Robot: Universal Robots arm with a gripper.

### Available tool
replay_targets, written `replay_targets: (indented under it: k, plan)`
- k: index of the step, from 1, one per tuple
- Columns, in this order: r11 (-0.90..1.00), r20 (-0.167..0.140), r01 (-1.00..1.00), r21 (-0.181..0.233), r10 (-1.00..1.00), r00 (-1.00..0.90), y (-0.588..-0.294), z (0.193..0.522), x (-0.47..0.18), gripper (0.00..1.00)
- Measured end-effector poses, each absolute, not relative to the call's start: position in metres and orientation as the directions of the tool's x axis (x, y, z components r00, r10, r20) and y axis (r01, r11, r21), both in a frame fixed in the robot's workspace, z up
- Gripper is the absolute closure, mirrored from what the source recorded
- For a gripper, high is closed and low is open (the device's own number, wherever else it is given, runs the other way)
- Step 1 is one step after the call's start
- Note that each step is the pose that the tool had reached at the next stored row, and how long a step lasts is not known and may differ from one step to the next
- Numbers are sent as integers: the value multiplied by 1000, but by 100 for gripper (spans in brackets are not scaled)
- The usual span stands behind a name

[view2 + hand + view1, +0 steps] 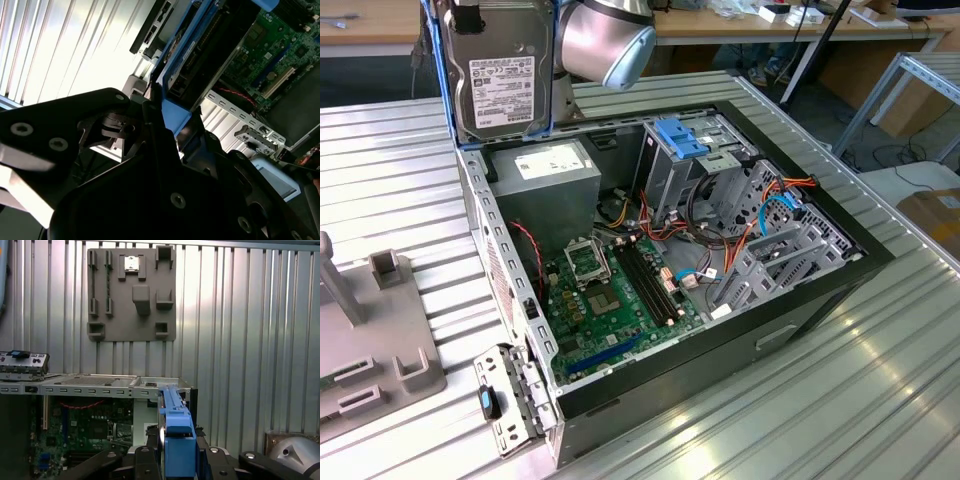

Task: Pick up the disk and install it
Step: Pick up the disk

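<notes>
The disk (500, 70), a grey metal slab with a white label and a bright blue carrier frame, hangs upright in the air at the exterior view's upper left. It is above the back corner of the open computer case (800, 300). In the second wrist view my gripper (172, 117) is shut on the blue frame at one end of the disk (200, 55), with black fingers (150, 130) on both sides. The first wrist view sees the disk (177, 435) edge-on between the same black fingers (142, 460), to the right of the case's motherboard (85, 430).
Inside the case lie the green motherboard (620, 290), a grey power supply (545, 175) and a metal drive cage with a light blue latch (685, 135) amid loose cables. A grey fixture plate (370, 350) sits on the ribbed metal table (880, 400) at the exterior view's left.
</notes>
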State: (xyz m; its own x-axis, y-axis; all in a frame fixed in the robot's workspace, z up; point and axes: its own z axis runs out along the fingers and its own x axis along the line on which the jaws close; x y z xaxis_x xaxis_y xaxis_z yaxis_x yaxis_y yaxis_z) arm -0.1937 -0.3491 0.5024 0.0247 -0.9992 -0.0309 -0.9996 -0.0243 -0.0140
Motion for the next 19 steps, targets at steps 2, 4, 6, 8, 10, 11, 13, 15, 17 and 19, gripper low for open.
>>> replay_targets:
  k: [2,4,6,8,10,11,13,15,17,19]
  plan:
    - [-24,-31,-1000,-14,-999,25,-349,502,-189,63]
    - [-24,-31,-1000,-14,-999,25,-349,502,-181,63]
    - [-24,-31,-1000,-14,-999,25,-349,502,-177,63]
    - [-24,-31,-1000,-14,-999,25,-349,502,-172,63]
    - [-24,-31,-1000,-14,-999,25,-349,502,-169,63]
    - [-24,-31,-1000,-14,-999,25,-349,502,-169,63]
    - [-24,-31,-1000,-14,-999,25,-349,502,-169,63]
    - [-24,-31,-1000,-14,-999,25,-349,502,-169,63]
    - [-24,-31,-1000,-14,-999,25,-352,502,-169,63]
    - [-24,-31,-1000,-14,-999,25,-360,502,-169,63]
